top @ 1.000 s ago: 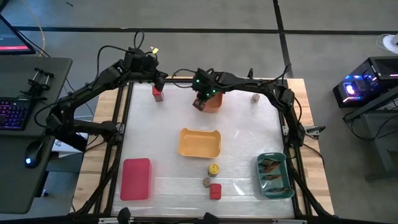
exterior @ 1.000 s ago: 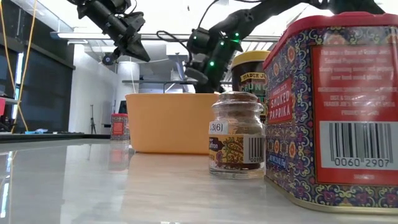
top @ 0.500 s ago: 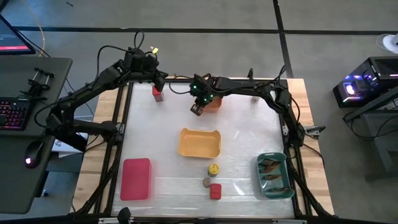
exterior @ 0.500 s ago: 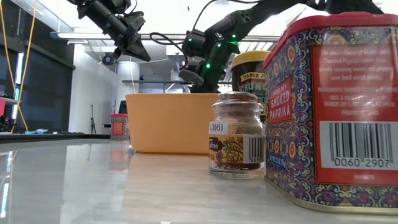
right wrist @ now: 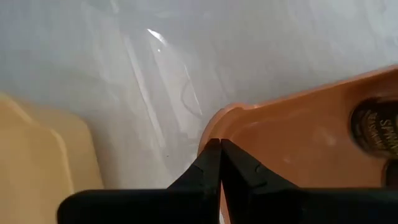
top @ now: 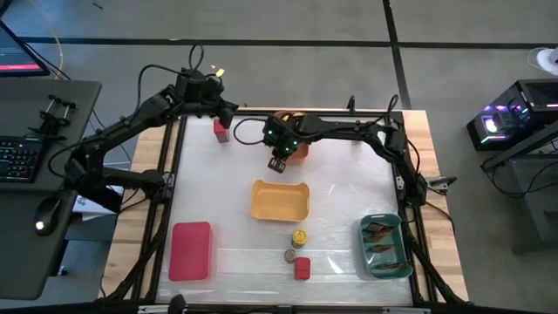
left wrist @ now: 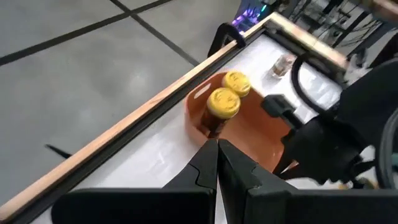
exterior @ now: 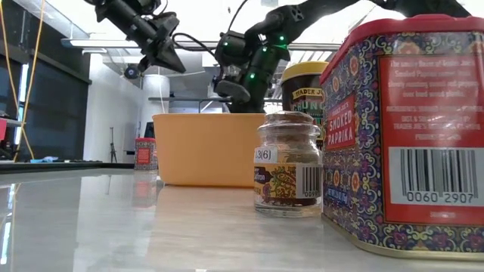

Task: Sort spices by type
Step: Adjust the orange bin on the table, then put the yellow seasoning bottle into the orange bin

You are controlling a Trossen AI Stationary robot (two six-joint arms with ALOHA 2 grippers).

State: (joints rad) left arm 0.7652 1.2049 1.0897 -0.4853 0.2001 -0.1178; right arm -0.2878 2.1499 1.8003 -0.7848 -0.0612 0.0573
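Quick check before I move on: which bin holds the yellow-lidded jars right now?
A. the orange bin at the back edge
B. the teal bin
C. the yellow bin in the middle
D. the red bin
A: the left wrist view shows two yellow-lidded jars standing inside the orange bin by the table's back edge.

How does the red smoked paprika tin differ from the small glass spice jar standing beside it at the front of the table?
The red paprika tin is blocky, opaque and patterned; the small glass jar is round and clear, showing brownish spice. The tin stands much taller and wider than the jar. The tin has a flat red top, the jar a rounded brownish lid. Both stand upright on the table, carry barcodes, and lie outside any bin.
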